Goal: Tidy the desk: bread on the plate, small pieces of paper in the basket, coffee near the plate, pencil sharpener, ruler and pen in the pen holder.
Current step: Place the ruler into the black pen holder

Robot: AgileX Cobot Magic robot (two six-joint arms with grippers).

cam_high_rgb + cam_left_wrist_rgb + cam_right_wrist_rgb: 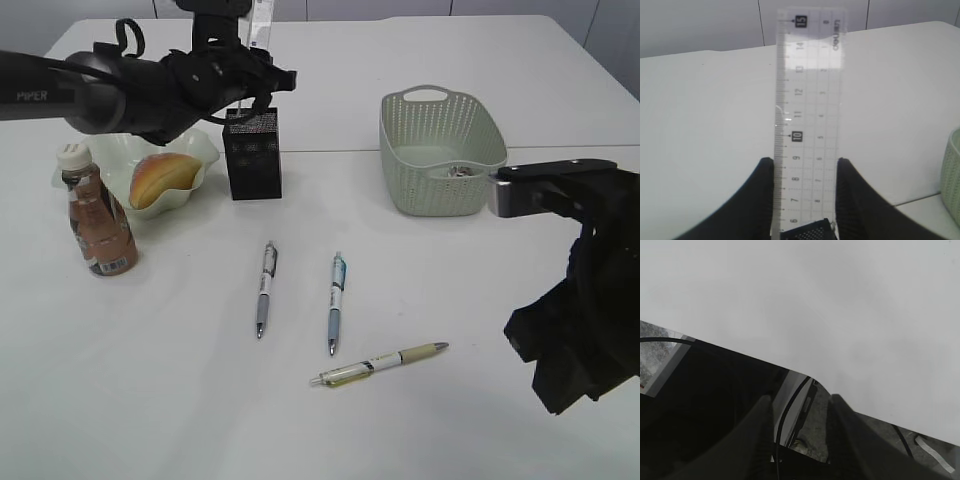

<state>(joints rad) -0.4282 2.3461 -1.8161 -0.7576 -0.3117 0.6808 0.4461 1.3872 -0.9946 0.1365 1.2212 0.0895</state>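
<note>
Ruler (807, 100) placement is the step in hand: the clear ruler is held upright between the fingers of the left gripper (805, 200), its lower end just at the mouth of the black mesh pen holder (252, 153), which stands beside the plate (205, 150). A straight lowering into the holder is called for next, then a release, it is judged. Bread (162, 178) is already seen on the plate, with the coffee bottle (97, 220) close by. Three pens (265, 288) (336, 302) (380, 364) are left lying on the table (150, 400), well apart from the holder. Something small is seen inside the basket (440, 150), but it cannot be made out. No pencil sharpener can be found. The right gripper (802, 440) is parked at the right, its fingers held apart with nothing between them; what lies below it is too dark to be read.
</note>
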